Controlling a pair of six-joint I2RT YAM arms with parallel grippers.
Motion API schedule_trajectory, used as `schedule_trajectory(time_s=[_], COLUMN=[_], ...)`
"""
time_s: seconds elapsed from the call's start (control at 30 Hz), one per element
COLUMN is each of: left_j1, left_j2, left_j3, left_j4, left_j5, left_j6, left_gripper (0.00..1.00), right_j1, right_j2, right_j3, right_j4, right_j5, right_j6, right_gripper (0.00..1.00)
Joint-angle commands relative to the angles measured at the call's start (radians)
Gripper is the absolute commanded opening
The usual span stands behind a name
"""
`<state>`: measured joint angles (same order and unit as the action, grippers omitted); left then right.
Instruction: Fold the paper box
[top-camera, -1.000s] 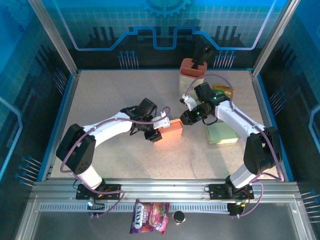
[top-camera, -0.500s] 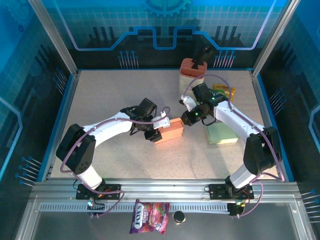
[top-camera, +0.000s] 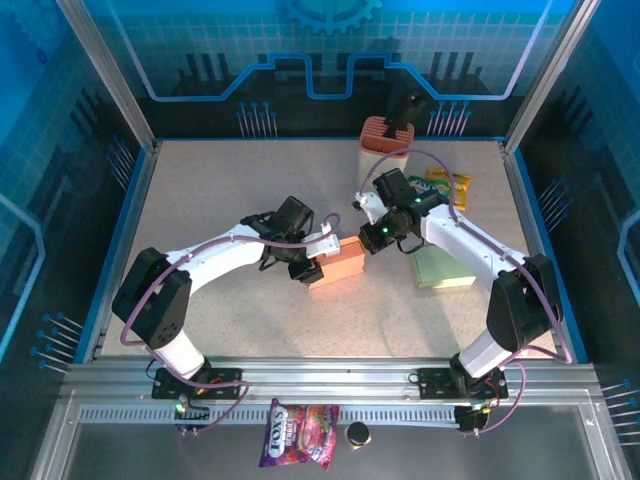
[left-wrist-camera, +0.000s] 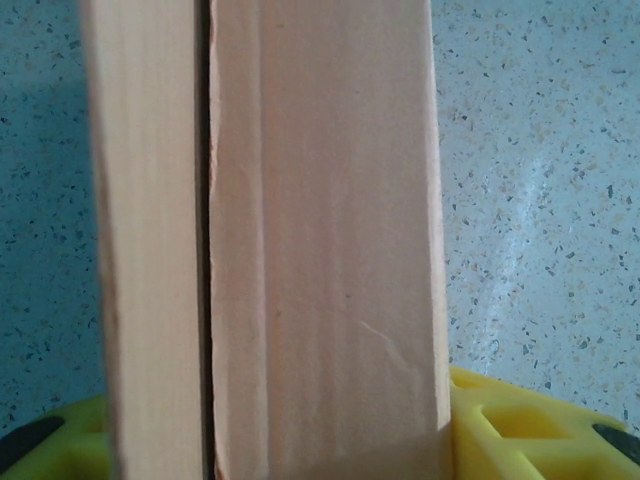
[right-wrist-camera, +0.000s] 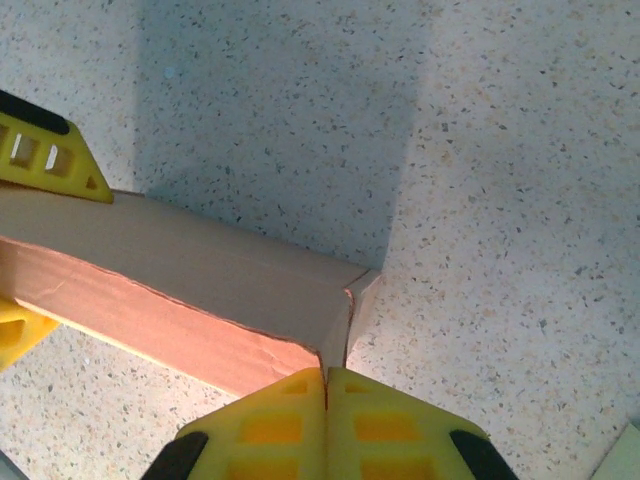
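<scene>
On the grey surface in front of the metal rail (top-camera: 400, 412) at the worktop's (top-camera: 220, 190) near edge lie a purple snack packet (top-camera: 298, 432) and a small black cap (top-camera: 357, 433). About the middle of the worktop lies the orange paper box (top-camera: 345, 262), long side on the surface. The left hand (top-camera: 318, 256) grips its left end, yellow fingers (left-wrist-camera: 520, 430) pressed on either side of it. At the box's right end is the right hand (right-wrist-camera: 325, 385), nearly shut, with the box's thin cardboard pinched between the fingertips. Its tips touch the corner where a small end flap (right-wrist-camera: 363, 295) sticks out. A pale green pad (top-camera: 445, 268) lies flat towards the right edge. Farther back lies a yellow packet (top-camera: 447, 183), and an orange-topped container (top-camera: 383, 140) stands at the far edge.
</scene>
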<state>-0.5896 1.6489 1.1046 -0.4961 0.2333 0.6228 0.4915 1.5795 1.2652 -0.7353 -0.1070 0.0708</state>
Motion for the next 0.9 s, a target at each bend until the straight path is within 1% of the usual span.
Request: schedule_trajectory(time_s=[0.0, 0.27, 0.47, 0.63, 0.77, 0.87], left_j1=[0.009, 0.012, 0.015, 0.019, 0.023, 0.026], left_j2=[-0.003, 0.006, 0.016, 0.019, 0.013, -0.005], left_j3=[0.024, 0.035, 0.046, 0.048, 0.046, 0.036], left_j4=[-0.004, 0.002, 0.002, 0.002, 0.008, 0.023], left_j5=[0.012, -0.017, -0.035, -0.036, -0.032, -0.034], left_j6=[-0.026, -0.044, -0.052, -0.056, -0.07, -0.082], left_gripper=[0.5, 0.49, 0.49, 0.48, 0.49, 0.52], right_j1=[0.029, 0.07, 0.077, 0.089, 0.099, 0.1], right_j2=[-0.032, -0.026, -0.027, -0.03, -0.062, -0.084], right_j3=[0.037, 0.07, 0.082, 0.051, -0.021, -0.067], right_j4=[-0.037, -0.093, -0.107, -0.088, -0.012, 0.036], right_j5=[0.045, 0.07, 0.06, 0.078, 0.104, 0.123], right_j6=[0.089, 0.26, 0.34, 0.359, 0.348, 0.342], right_gripper=[0.0, 0.0, 0.0, 0.0, 0.0, 0.0])
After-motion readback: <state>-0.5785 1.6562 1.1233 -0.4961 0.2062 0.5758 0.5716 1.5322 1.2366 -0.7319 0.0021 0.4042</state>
